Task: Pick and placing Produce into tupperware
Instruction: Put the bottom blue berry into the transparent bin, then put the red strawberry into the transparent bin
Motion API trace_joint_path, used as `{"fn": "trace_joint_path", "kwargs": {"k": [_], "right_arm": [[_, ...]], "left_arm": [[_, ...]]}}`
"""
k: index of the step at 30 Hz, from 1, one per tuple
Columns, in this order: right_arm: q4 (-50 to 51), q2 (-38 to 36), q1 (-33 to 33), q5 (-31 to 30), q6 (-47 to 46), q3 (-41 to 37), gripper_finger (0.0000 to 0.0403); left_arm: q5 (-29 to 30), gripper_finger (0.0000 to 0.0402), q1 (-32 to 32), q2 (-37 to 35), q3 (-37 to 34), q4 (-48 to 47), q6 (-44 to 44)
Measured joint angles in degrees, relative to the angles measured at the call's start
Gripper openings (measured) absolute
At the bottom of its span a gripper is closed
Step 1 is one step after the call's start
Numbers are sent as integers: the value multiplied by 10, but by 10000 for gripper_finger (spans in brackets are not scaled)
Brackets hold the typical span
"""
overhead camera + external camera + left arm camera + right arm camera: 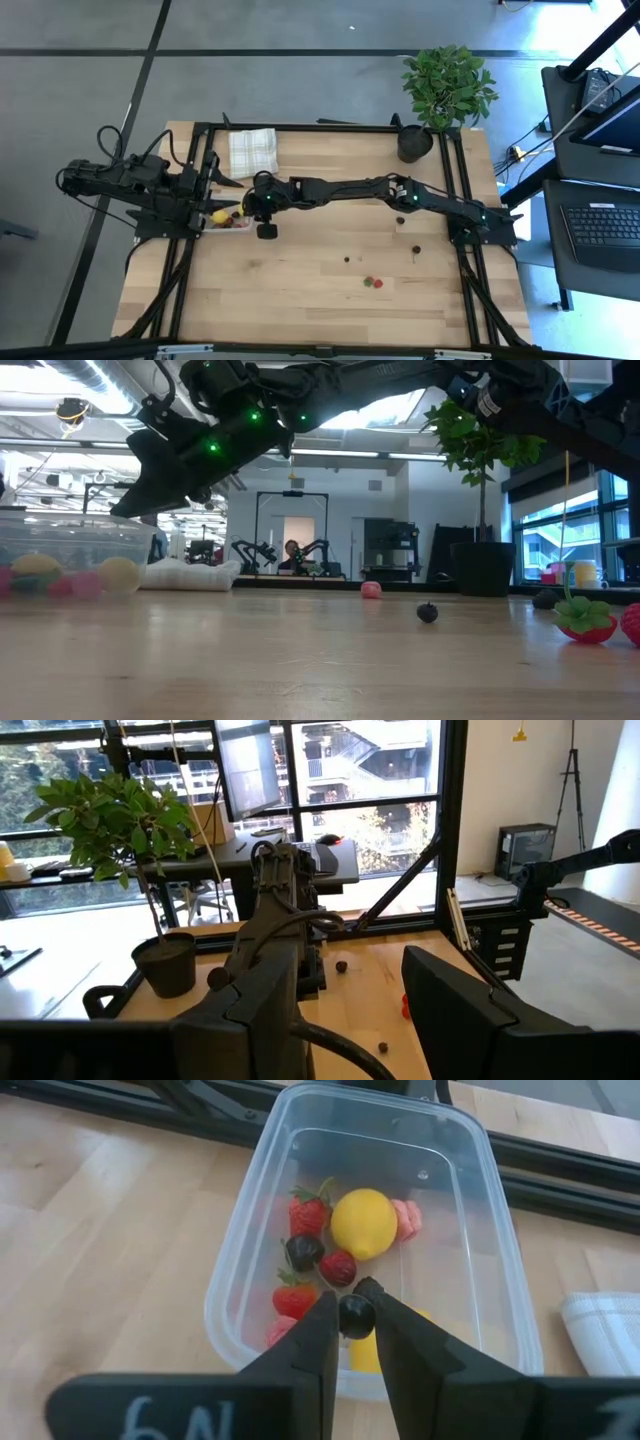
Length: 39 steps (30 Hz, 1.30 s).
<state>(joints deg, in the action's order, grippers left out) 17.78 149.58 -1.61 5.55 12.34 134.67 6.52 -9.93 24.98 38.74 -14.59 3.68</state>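
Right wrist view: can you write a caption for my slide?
Right gripper holds a dark cherry over the clear tupperware, already holding a lemon and strawberries.

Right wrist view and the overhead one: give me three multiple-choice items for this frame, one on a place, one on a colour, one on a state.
1. Where is the right claw?
A. Over the clear tupperware
B. Beside the potted plant
C. Above the folded cloth

2. What colour is the largest fruit in the tupperware?
A. Green
B. Yellow
C. Blue

3. What is the state of the right claw?
A. Wide open and empty
B. Shut on a strawberry
C. Shut on a small dark cherry

Answers: 1 A, the right wrist view looks straight down into the container under the fingertips; 2 B, a lemon lies among the red pieces; 3 C, the dark round piece sits pinched between both fingertips.
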Motion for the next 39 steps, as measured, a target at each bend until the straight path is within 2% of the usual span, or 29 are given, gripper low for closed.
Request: {"fn": "trace_joint_path", "kwargs": {"k": [13,26,39], "right_arm": [[0,0,0,0,0,0,71],[0,0,-1,0,-15,0,154],[1,0,-1,0,-14,0,170]], "left_arm": [[0,176,0,0,0,0,0],[0,176,0,0,0,0,0],[0,176,0,0,0,0,-1]]}}
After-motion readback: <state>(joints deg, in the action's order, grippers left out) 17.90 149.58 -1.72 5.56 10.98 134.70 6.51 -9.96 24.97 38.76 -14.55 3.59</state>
